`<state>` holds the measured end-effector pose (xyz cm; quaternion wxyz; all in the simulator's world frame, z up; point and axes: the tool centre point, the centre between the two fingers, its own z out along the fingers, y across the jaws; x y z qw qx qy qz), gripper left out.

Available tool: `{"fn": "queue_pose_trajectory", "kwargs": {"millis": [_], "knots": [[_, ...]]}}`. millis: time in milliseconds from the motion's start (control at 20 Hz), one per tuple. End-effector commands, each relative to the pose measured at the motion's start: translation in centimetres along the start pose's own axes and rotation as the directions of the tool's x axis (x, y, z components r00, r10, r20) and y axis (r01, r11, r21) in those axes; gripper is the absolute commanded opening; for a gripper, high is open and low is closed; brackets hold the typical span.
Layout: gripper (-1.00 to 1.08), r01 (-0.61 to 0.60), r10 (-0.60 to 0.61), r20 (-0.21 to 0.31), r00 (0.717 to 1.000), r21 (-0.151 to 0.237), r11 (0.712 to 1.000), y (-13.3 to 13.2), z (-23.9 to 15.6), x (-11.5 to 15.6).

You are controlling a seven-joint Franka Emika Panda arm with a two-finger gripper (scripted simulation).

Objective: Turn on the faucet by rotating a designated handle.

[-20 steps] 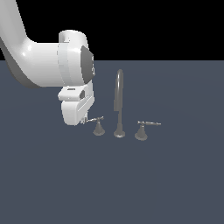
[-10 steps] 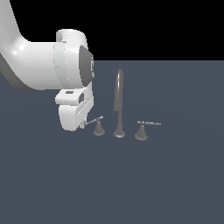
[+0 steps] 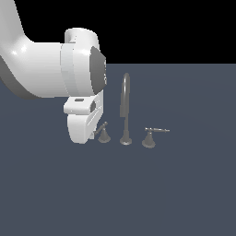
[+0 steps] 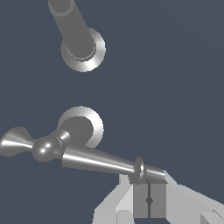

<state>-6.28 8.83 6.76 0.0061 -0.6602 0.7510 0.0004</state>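
The faucet is dull grey metal, its handle shiny grey. The arm is glossy white with a dark grey cap, over a slate-blue floor.

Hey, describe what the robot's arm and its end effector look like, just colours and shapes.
The arm is glossy white, thick and rounded, with a pale grey band and a dark grey oval cap at the wrist. The end effector is a white blocky housing; the wrist view shows light grey angular fingers with a dark seam.
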Motion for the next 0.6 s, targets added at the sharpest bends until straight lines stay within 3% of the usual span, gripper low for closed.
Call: {"fn": "queue_pose_trajectory", "kwargs": {"millis": [0, 550], "knots": [[-1.0, 0.004, -0.004, 0.005, 1.0, -0.003, 1.0, 0.0, 0.0, -0.4], [-1.0, -0.035, 0.035, -0.01, 0.999, -0.007, 0.999, -1.4, 0.2, 6.5]]}}
